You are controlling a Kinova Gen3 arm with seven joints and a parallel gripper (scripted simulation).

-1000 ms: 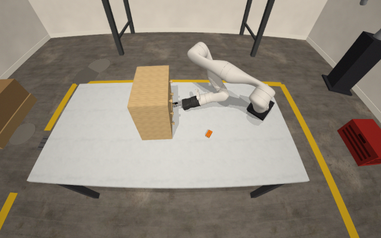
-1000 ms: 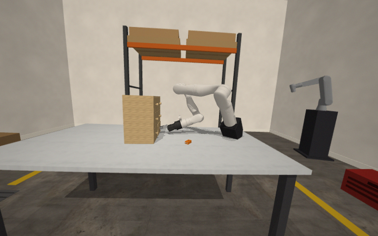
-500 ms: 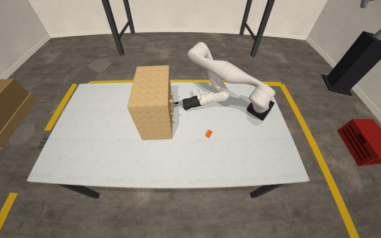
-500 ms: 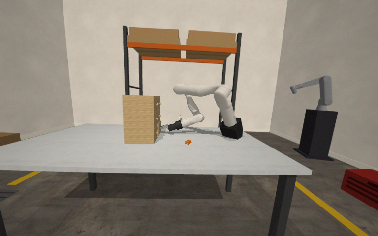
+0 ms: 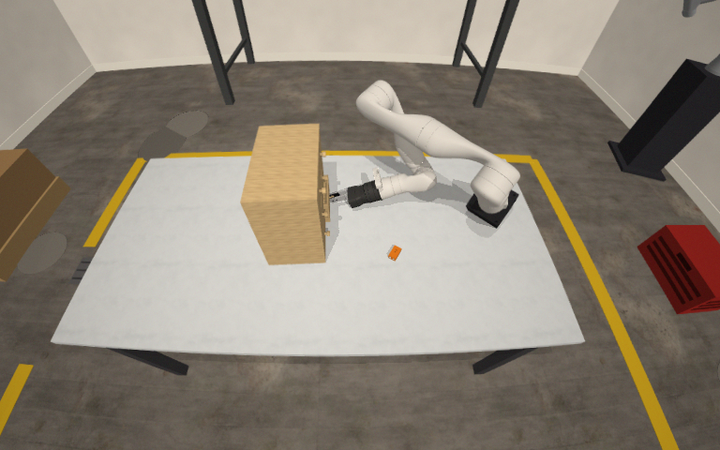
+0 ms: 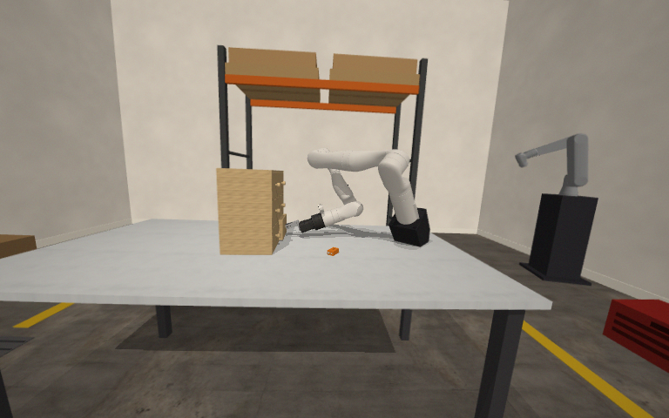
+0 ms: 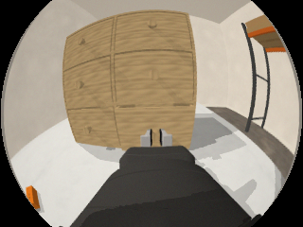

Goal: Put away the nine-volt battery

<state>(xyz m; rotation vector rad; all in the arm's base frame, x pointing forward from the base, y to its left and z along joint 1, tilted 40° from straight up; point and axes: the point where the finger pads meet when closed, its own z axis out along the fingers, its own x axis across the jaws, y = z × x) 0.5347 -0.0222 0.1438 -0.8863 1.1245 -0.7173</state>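
The white table [image 5: 158, 296] is carrying everything here, ringed by yellow floor tape, with the dark shelf rack [image 6: 223, 123] standing behind it against the back wall. The wooden chest [image 5: 286, 164] is sitting upright toward the table's far-left part, its knobbed front facing the robot. The white Kinova arm [image 5: 441, 138] is folding down low from its black base [image 5: 496, 218] at the far-right end of the table and is reaching almost level across to that front. And look at the bottom row: one drawer [image 6: 281, 227] is standing slightly proud of the chest's face, while the drawers above it are sitting flush. The black gripper [image 5: 333, 198] is pressing right up to that drawer, its fingers standing narrow and pinching the drawer's knob, which the wrist view is hiding between them. The orange nine-volt battery [image 5: 394, 252] is lying flat on the table, well apart from the gripper, in front of the chest and nearer the table's middle; in the wrist view it is just peeking in at the left edge [image 7: 33, 197]
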